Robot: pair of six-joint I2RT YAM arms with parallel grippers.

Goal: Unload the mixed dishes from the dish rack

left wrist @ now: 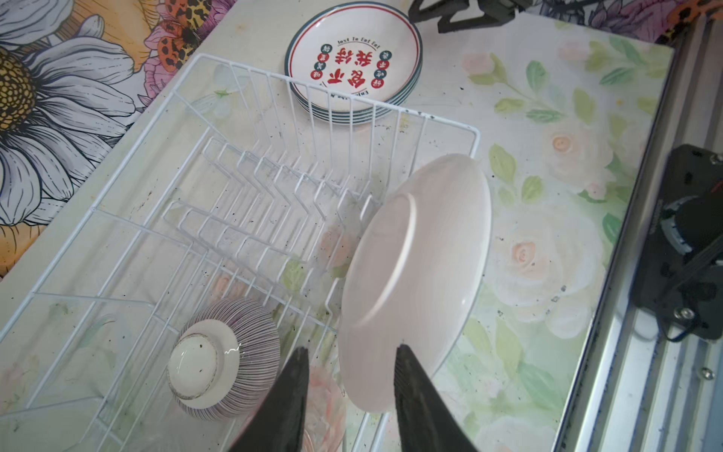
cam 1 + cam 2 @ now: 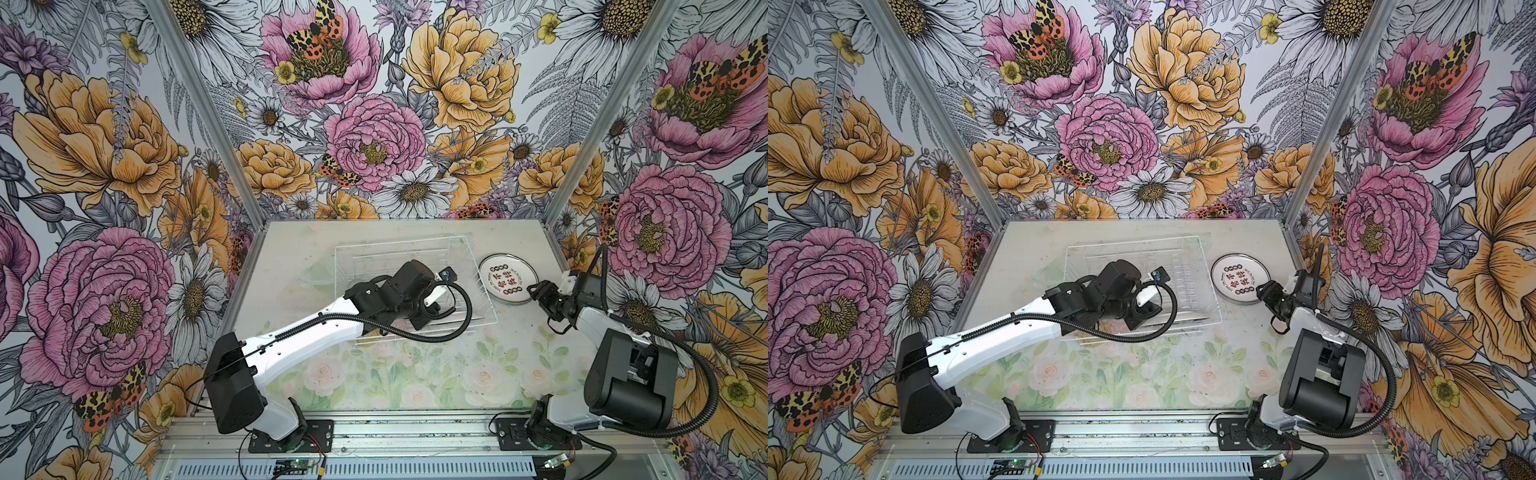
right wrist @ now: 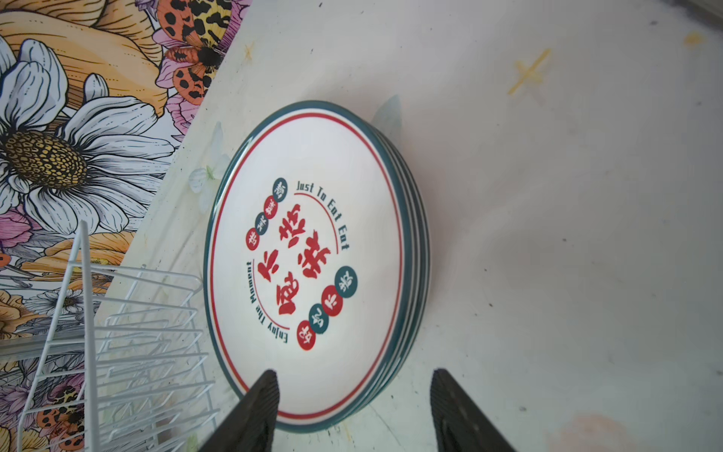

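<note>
One white plate stands on edge at the near right of the dish rack. We judge it stiff, slippery and breakable, best taken by the rim. Our left gripper hovers at that rim, jaws parted. The right gripper hangs spread by the stacked plates right of the rack, printed "Just To Eat Eat" and "Enjoy The Moment".

The plates look glossy and glazed, the bowl finely ribbed, the wire rack white-coated, the tabletop matt.
</note>
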